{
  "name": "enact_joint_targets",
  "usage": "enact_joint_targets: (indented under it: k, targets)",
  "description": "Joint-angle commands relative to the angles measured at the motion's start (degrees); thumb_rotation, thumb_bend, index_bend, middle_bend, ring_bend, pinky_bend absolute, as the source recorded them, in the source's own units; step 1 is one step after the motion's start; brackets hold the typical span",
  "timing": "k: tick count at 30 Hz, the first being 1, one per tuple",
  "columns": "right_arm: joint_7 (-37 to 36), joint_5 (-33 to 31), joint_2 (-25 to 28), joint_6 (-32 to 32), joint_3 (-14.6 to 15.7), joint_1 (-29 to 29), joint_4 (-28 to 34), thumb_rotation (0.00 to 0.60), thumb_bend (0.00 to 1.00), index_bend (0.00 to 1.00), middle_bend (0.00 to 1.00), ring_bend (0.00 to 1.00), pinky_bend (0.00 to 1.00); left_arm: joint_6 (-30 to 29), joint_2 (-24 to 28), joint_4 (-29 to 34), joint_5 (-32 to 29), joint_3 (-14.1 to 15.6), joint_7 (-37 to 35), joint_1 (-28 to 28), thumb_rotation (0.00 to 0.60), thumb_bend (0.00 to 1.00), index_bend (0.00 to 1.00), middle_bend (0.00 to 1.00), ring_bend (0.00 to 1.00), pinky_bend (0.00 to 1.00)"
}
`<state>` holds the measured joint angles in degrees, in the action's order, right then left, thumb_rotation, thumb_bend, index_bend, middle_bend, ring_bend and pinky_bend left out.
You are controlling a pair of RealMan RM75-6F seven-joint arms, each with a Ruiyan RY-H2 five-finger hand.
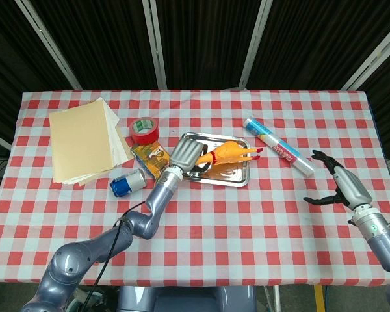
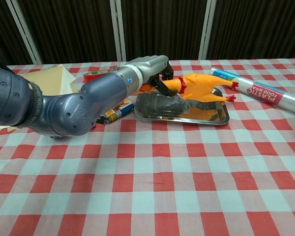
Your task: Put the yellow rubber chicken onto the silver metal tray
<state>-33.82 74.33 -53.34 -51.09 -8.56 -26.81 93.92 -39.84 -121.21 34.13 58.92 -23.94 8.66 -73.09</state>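
Worktop (image 1: 201,214) cloth in red and white check is seen under everything, and near its far middle the silver metal tray (image 1: 237,179) is set, shallow and shiny. Over the tray the yellow rubber chicken (image 1: 231,152) is held at its neck end by the left hand (image 1: 184,155), fingers closed round it, with the body slanting across the tray and the red feet (image 2: 231,84) past the far rim; whether the belly is touching the metal cannot be told. The chicken is judged light, soft and springy, so the narrow neck is thought the best hold. The right hand (image 1: 338,184) is seen well apart, grasping nothing, fingers spread.
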Motion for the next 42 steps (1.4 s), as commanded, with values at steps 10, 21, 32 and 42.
enact_joint_targets:
  k: [10,21,32,42]
  targets:
    - [0.0,-0.2,0.3,-0.4,-0.4,0.4,0.5,0.583,0.1,0.0,0.12,0.05,0.08,0.3,1.4,3.0,-4.5,-3.4,1.6,0.6,0.6,0.04,0.0,0.0,0.0,0.05]
    - [-0.7,0.7,0.1,-1.2,-0.7,1.0,0.0,0.583,0.1,0.0,0.12,0.05,0.08,-7.3,11.9,19.0,-2.1,-1.6,0.7,9.1,0.6,0.05,0.0,0.0,0.0,0.05]
    - [6.5,-0.1,-2.5,-6.7,-1.1,2.6,-2.8,0.589,0.1,0.0,0.12,0.06,0.08,-16.6,36.7,56.5,-8.0,4.5,9.9,25.8,0.6,0.11,0.01,0.0,0.0,0.05]
    - [17.8,-0.1,-5.3,-15.0,-0.8,5.5,-4.1,0.59,0.13,0.0,0.12,0.05,0.07,-28.9,48.3,69.0,2.5,12.6,5.3,39.0,0.6,0.11,0.12,0.01,0.0,0.05]
